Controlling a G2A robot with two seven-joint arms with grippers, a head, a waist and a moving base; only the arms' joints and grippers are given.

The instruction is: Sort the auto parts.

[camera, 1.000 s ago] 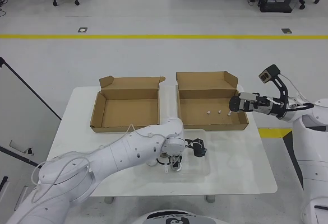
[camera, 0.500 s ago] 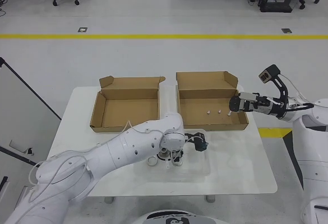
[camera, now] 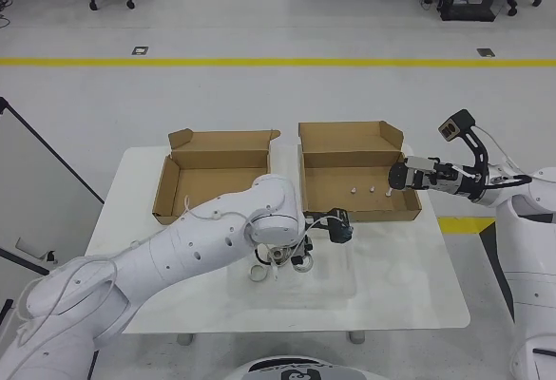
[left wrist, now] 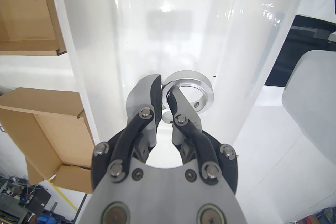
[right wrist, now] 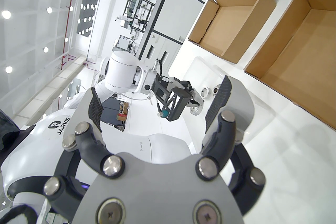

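From above, the left gripper (camera: 301, 257) hangs over the clear plastic bin (camera: 346, 287) with a metal collar ring (camera: 304, 267) at its tips. Loose rings (camera: 258, 274) lie just beside it. The right gripper (camera: 398, 177) sits well apart, at the side wall of the right cardboard box (camera: 354, 142). In the left wrist view, the left gripper's fingers are almost closed, pinching the ring's wall, one finger through the bore and one outside. The bore faces back toward the wrist, and a set-screw hole shows in the inner wall. Bare bin floor stretches ahead, with walls on both sides. In the right wrist view, the right gripper's fingers are spread wide and hold nothing. The left cardboard box (right wrist: 231, 25) lies far beyond them.
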